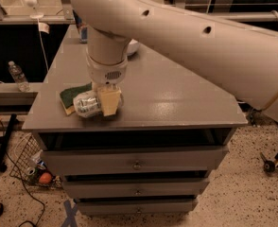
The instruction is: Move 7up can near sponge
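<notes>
7up can (86, 104) lies sideways, clamped in the pincer (101, 102), right against the sponge (71, 95) near the desk (177, 98) front edge. Advised: seat it fully, open slowly, prevent rolling.

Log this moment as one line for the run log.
stage: placing | pincer: shut on 7up can, near table front edge | can: on its side, right beside sponge | release: not yet

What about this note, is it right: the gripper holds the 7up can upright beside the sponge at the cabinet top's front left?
Not upright. The camera view shows the gripper holding the 7up can on its side, beside the sponge at the cabinet top's front left.
</notes>
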Action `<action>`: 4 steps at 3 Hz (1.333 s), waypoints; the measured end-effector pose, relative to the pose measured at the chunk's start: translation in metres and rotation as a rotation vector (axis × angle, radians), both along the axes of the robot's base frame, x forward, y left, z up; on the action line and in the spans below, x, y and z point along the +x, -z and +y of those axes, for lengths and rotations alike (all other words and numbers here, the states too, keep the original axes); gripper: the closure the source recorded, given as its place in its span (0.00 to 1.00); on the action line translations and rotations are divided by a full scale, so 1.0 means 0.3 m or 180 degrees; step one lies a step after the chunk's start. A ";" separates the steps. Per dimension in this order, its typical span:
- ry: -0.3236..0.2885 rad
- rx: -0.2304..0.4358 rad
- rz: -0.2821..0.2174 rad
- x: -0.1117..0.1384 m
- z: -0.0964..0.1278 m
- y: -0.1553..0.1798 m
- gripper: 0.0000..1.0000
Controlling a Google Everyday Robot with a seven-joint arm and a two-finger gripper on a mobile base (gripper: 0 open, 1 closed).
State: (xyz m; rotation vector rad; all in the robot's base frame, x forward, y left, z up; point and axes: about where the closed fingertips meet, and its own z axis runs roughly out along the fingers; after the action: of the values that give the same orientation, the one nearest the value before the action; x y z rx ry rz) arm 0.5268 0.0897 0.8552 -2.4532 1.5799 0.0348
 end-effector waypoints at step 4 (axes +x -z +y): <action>0.0130 0.0054 -0.0061 0.068 -0.047 -0.023 0.52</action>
State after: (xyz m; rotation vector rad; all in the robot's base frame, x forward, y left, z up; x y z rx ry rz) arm 0.5470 0.0757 0.8623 -2.4005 1.6147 0.0179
